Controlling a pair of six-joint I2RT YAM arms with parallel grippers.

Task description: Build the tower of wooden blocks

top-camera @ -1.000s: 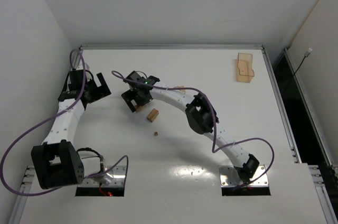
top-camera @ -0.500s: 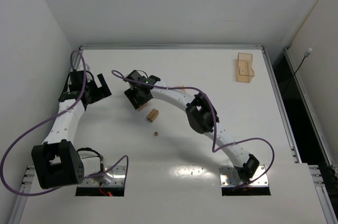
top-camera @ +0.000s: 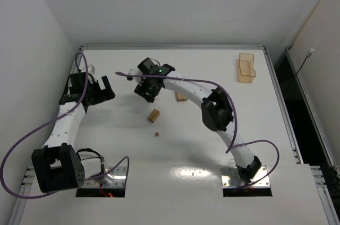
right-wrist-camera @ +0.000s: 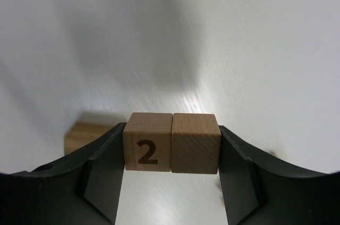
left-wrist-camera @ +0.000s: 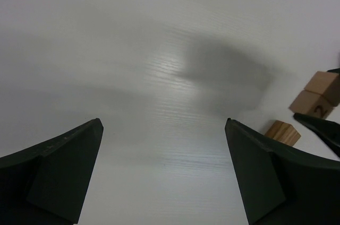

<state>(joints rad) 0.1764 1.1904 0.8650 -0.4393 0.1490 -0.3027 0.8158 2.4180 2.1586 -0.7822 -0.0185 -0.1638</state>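
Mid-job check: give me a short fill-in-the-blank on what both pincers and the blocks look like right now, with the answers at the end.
1. The right pincer is clamped on ____ wood blocks set side by side.
2. One held block bears the printed digit ____.
3. The left pincer is ____, with only bare table between its fingers.
4. The tray lies near the table's far ____ corner.

Missing words: two; 2; open; right
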